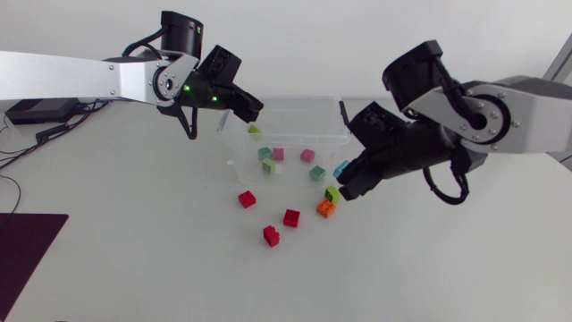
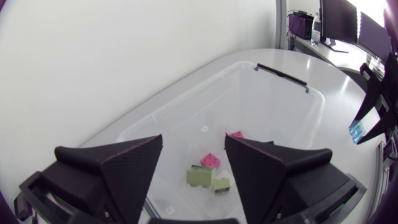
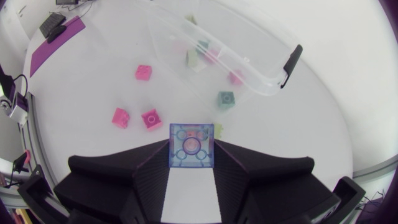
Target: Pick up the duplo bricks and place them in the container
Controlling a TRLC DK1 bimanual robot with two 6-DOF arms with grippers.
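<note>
Though the container (image 1: 323, 134) holds a few bricks (image 1: 265, 153), our right end effector (image 3: 191, 149) grips a blue brick (image 3: 192, 145) (left end effector (image 2: 193, 155) is wide open), and several litter the bench (image 1: 134, 259).

bright, even light falls on the white table (image 1: 134, 259), leaving only soft faint shadows beside the loose bricks (image 1: 272, 235), while both wrist views bend and darken toward their corners.

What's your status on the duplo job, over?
Left claw open above container. Right claw shut on blue brick, beside container. Red bricks, orange brick loose on table. Nothing seen blocking.
</note>
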